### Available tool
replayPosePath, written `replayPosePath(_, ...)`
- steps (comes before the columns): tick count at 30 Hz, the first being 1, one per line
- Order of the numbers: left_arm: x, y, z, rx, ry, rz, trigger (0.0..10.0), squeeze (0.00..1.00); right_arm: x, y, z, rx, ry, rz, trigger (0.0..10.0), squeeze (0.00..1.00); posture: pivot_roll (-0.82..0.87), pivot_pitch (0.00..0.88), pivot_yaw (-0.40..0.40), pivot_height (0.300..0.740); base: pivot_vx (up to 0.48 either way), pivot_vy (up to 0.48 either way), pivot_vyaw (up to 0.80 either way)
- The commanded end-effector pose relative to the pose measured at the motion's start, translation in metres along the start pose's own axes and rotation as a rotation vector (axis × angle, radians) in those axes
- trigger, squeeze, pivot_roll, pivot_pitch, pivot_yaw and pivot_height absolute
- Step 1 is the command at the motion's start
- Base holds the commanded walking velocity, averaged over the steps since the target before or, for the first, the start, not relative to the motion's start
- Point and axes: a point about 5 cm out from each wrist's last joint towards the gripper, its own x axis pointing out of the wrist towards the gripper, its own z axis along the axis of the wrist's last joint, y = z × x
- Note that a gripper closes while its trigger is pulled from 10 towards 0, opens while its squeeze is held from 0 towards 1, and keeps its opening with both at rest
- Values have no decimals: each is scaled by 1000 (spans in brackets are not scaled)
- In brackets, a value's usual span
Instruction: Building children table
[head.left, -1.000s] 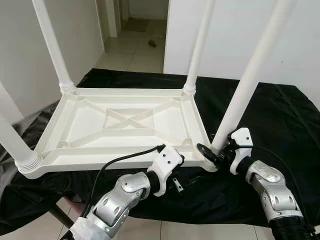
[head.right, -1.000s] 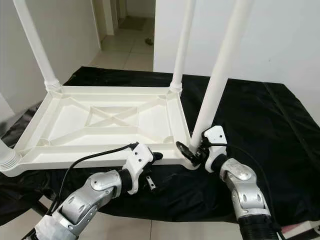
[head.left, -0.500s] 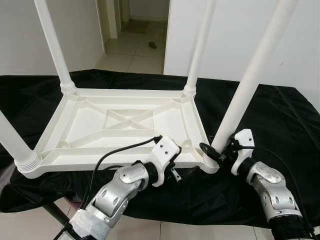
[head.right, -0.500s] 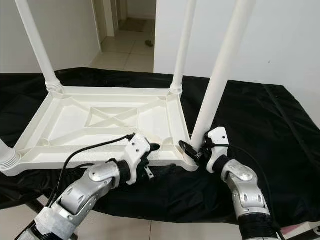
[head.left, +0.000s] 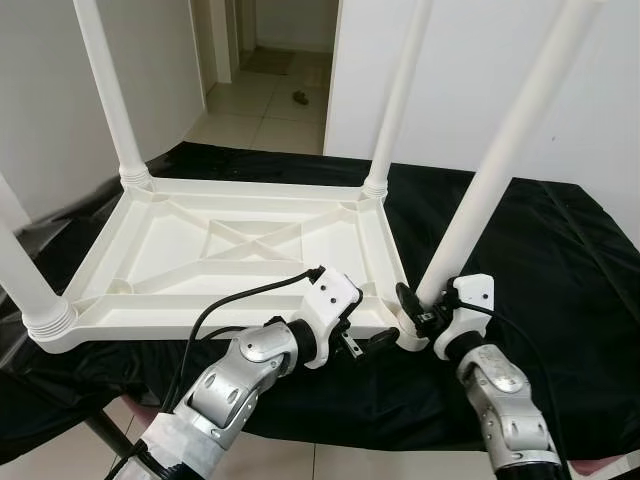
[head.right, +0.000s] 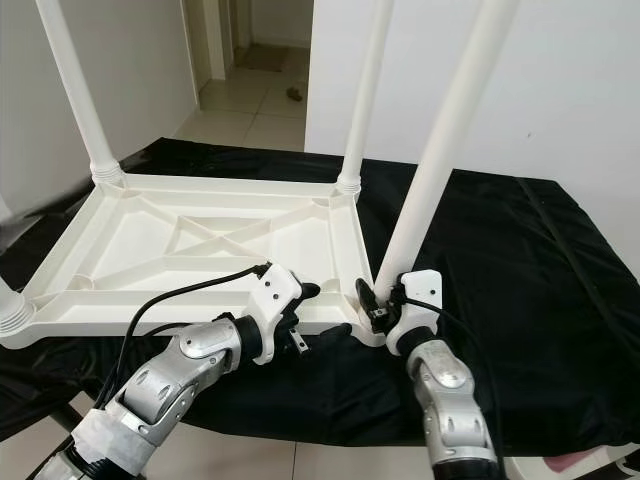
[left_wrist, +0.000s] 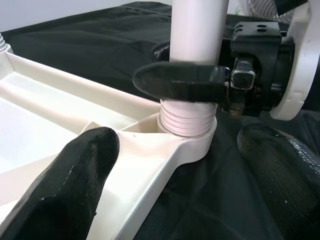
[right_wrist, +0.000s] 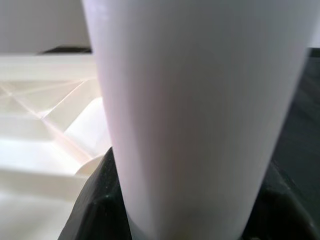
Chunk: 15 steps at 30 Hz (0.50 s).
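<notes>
Table top: upside down on black cloth — four legs standing
Right gripper: clamped round near-right leg, likely seating it
Left gripper: fingers spread at frame edge — holding nothing

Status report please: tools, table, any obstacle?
Right tool shut on near-right leg at socket. Left tool open, astride tabletop edge. No obstacle.

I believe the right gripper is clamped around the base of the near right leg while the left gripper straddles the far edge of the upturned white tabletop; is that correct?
Not quite: the left gripper straddles the near edge of the upturned tabletop, not the far one, as the left eye view shows. The right gripper is indeed clamped around the base of the near right leg.
</notes>
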Motion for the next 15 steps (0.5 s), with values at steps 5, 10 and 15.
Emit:
replayPosePath(5,-5,6,-9,-13,23,26,10000,0,-2,14,-17,56,81,-115,0,0,1,0,-29,740,0,0,0)
replayPosePath(10,-7,14,-8,-31,16,65,10000,0,-1,24,-16,71,80,-195,0,0,2,0,-26,740,0,0,0)
replayPosePath(15,-7,19,-7,-31,10,84,10000,0,3,21,-9,78,47,-172,10000,584,-4,0,-27,740,0,0,0)
